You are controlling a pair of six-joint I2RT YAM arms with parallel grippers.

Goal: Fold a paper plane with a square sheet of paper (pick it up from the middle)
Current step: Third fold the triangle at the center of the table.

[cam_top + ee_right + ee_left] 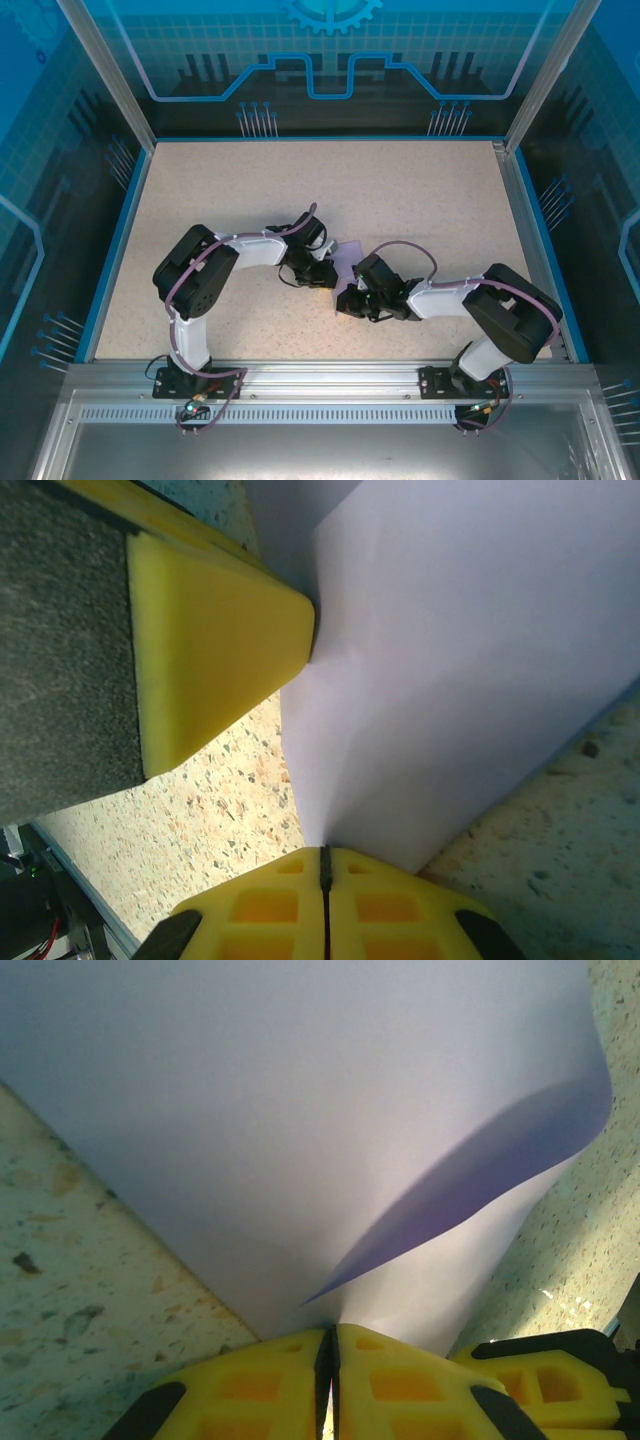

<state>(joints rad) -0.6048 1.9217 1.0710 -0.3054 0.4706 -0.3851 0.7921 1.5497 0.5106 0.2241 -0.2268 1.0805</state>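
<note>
Left wrist view, nearest first: the left gripper (pixel 331 1348) has its yellow fingers slightly parted at the near edge of the thin lavender-purple square sheet of paper (pixel 300 1110). The sheet rises away from the fingers, with one flap curled over at the right and darker on its underside. Right wrist view: the right gripper (pixel 324 870) is closed on the sheet's edge, close beside the left gripper's pad. Top external view: both meet near the middle of the speckled beige bench (pixel 440 200), with the sheet between them, partly raised. Judgement: an early fold is in hand, with no dart shape yet. The next move calls for laying the curled flap over squarely and pressing a crease against the bench without tearing at the pinch.
</note>
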